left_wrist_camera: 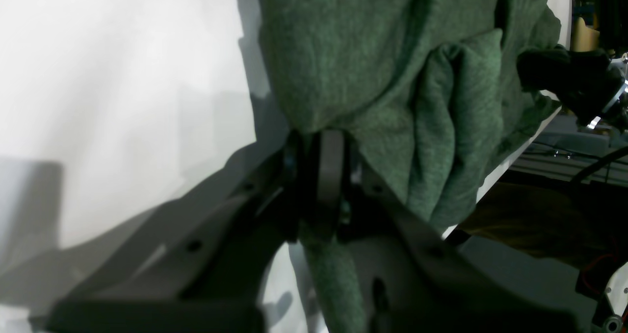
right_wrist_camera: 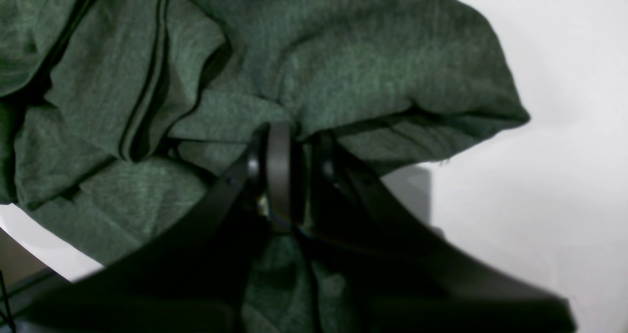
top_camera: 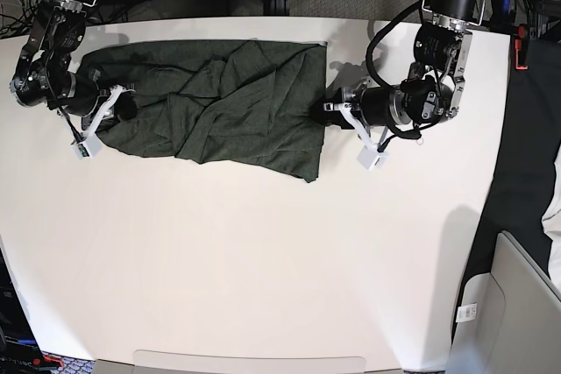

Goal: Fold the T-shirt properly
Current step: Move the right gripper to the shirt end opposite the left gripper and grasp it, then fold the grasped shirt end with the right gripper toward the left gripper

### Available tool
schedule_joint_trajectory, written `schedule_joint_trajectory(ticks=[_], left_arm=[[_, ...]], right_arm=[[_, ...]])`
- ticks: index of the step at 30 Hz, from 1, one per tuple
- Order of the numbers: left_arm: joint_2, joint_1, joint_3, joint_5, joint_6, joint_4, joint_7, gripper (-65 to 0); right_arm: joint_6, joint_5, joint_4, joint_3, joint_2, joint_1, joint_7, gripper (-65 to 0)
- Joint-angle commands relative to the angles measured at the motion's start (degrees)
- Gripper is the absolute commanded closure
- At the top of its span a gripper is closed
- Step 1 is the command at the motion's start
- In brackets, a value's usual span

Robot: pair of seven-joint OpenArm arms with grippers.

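The left gripper (left_wrist_camera: 326, 141) is pinching the edge of the T-shirt (top_camera: 219, 107) — cloth sits between its pressed-together jaws. In the base view it holds the right end of the shirt. The right gripper (right_wrist_camera: 289, 137) is pinched on cloth too, at the left end.

The shirt lies stretched between them, its long way running left to right, on the far part of the white table (top_camera: 263, 260). It is rumpled in the middle, with loose folds piled up. Each arm is at its own end, so neither is nearer.

Nothing else sits on the table — the near side is open for folding the shirt.
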State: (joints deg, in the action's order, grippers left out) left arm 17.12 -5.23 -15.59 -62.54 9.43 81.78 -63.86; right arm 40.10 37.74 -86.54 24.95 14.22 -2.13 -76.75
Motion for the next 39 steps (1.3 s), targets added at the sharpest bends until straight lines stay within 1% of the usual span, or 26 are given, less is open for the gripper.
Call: schedule_joint_trajectory(ticks=[1, 4, 5, 8, 11, 13, 15, 20, 22, 25, 29, 34, 39], left_arm=[[0.3, -0.8, 0.2, -0.6, 0.1, 0.6, -0.3, -0.9], [0.3, -0.7, 0.2, -0.7, 0.1, 0.8, -0.3, -0.9], [0.3, -0.7, 0.2, -0.9, 0.1, 0.9, -0.5, -0.9], [0.3, -0.7, 0.2, -1.0, 0.1, 0.9, -0.7, -0.9], [-0.4, -0.7, 0.2, -1.1, 0.1, 0.9, -0.8, -0.9], [-0.5, -0.7, 0.2, -1.0, 0.1, 0.9, -0.9, -1.6], [-0.5, -0.6, 0.2, -0.9, 0.1, 0.9, -0.9, -3.8], [-0.7, 0.1, 0.3, -0.8, 0.1, 0.9, -0.5, -7.4], [-0.7, 0.1, 0.3, -0.7, 0.1, 0.8, -0.3, -8.8], [-0.5, 0.2, 0.4, -0.7, 0.1, 0.8, -0.3, -10.2], [0.6, 0.2, 0.4, -0.6, 0.1, 0.8, -0.2, -11.7], [0.5, 0.2, 0.3, -0.6, 0.1, 0.6, 1.2, -12.0], [0.5, 0.3, 0.2, -0.6, 0.1, 0.6, 1.4, -12.2]], right_arm=[[-0.1, -2.0, 0.1, 0.8, 0.2, 0.0, -3.2, -0.3], [-0.1, -1.8, 0.1, 5.5, 0.2, -0.8, -3.2, -0.4], [-0.1, -0.9, 0.1, 6.8, 0.2, -1.3, -3.2, -0.4], [-0.1, 2.3, 0.2, 8.7, 0.3, -2.2, -3.2, -0.4], [-0.1, 3.3, 0.3, 11.0, 0.6, -2.8, -3.2, -0.4], [-0.1, 3.3, 0.3, 11.8, 0.7, -3.6, -3.2, -0.4], [-0.1, 4.2, 0.3, 12.1, 0.7, -4.1, -3.2, -0.4], [-0.1, 10.5, 0.1, 11.8, 0.2, -4.3, -3.2, -0.4], [-0.1, 12.7, 0.1, 11.6, -1.3, -4.3, -3.2, -0.4], [-0.1, 14.1, 0.1, 11.3, -4.0, -4.4, -3.2, -0.4], [-0.1, 14.1, 0.1, 7.1, -7.6, -5.1, -3.2, -0.4], [-0.1, 14.1, 0.1, 1.1, -12.2, -8.0, -3.2, -0.4], [-0.1, 13.8, 0.3, -2.8, -17.3, -9.6, -3.2, -0.4]])
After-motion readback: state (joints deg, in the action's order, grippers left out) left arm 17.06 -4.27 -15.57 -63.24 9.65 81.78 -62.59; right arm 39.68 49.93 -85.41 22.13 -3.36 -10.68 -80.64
